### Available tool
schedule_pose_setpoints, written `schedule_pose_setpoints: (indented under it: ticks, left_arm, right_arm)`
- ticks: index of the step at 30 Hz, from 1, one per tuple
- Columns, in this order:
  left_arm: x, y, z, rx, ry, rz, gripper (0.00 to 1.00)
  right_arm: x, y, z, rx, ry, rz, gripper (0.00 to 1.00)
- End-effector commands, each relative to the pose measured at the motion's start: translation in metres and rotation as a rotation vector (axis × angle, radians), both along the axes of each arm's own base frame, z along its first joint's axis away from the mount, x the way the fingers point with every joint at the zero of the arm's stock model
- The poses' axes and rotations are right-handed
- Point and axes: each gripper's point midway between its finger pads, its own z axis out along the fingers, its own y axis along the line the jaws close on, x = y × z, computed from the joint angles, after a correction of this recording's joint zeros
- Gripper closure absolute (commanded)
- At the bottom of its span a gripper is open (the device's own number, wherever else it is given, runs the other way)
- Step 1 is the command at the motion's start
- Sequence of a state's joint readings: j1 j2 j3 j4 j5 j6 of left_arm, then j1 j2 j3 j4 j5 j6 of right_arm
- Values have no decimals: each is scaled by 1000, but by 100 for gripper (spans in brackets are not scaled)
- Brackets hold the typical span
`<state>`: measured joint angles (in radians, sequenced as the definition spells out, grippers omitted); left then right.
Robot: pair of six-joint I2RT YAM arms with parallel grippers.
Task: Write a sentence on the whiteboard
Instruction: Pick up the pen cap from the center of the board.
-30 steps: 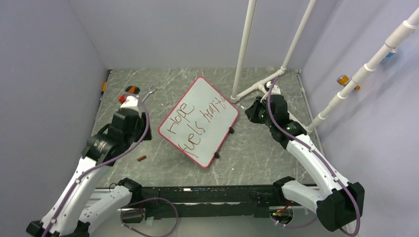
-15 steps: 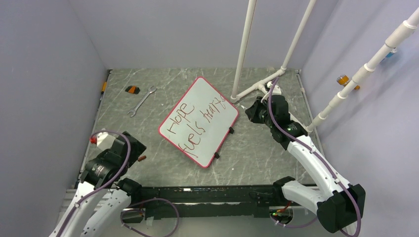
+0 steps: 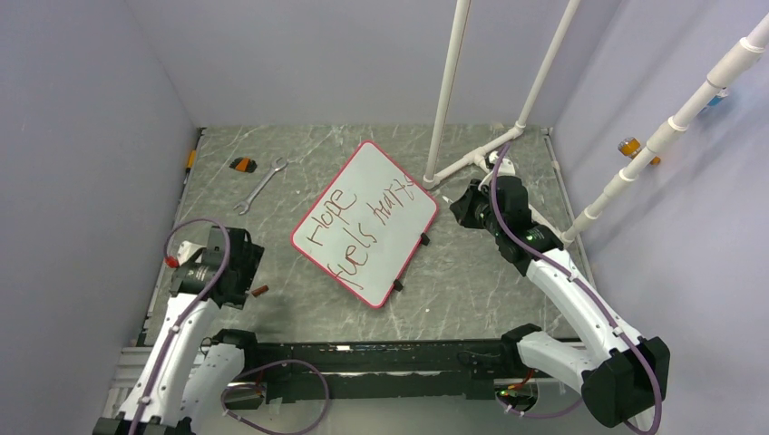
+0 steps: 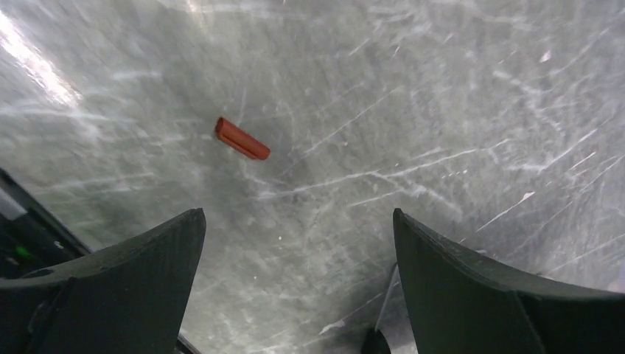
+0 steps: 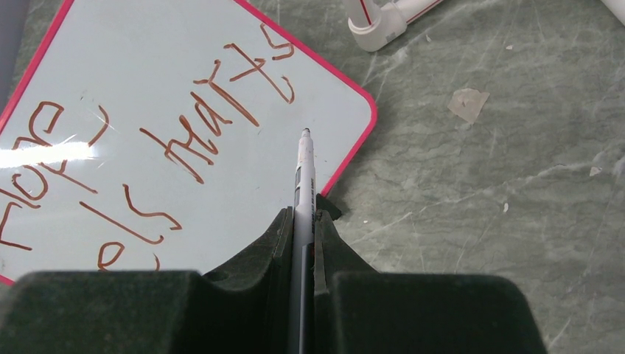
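The whiteboard (image 3: 376,177), red-framed, lies tilted mid-table, with two black feet on its right edge. The sentence (image 3: 361,227) in red-brown marker reads about "Hope fuels hearts" in two lines. My right gripper (image 3: 459,205) is just right of the board, shut on a white marker (image 5: 304,184). The marker's tip hovers over the board's (image 5: 147,59) right corner, below the last word (image 5: 221,103). My left gripper (image 3: 238,275) is open and empty at the near left. A small red-brown marker cap (image 4: 242,139) lies on the table ahead of its fingers; it also shows in the top view (image 3: 259,291).
A wrench (image 3: 261,184) and a small orange-black object (image 3: 241,164) lie at the far left. White PVC pipes (image 3: 449,91) rise behind the board, and their foot (image 5: 376,22) is near its corner. A scrap of tape (image 5: 468,103) lies on the table. Walls enclose three sides.
My left arm has pulled back from the far left near the wrench to the near left, and now hangs open over the cap. The right arm and board have not moved.
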<state>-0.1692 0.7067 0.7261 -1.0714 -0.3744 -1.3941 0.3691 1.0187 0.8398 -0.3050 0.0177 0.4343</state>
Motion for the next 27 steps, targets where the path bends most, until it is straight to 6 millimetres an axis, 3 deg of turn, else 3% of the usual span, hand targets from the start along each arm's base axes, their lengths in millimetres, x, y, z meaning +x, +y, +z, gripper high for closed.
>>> schedule_pose_setpoints:
  ticks: [1, 7, 11, 17, 27]
  left_arm:
    - [15, -34, -19, -220, -10, -60, 1]
    - [3, -10, -22, -208, 6, 151, 9]
    - [4, -8, -33, -252, 34, 203, 10]
    - [0, -9, -56, -313, 192, 245, 33]
    - [-1, 2, -72, -268, 214, 309, 30]
  right_arm:
    - [3, -1, 15, 5, -66, -5, 100]
    - [3, -1, 13, 4, -64, -4, 100]
    - [2, -1, 13, 2, -65, -3, 100]
    - [2, -1, 11, -7, -63, -5, 100]
    - [2, 1, 8, -10, -56, -1, 100]
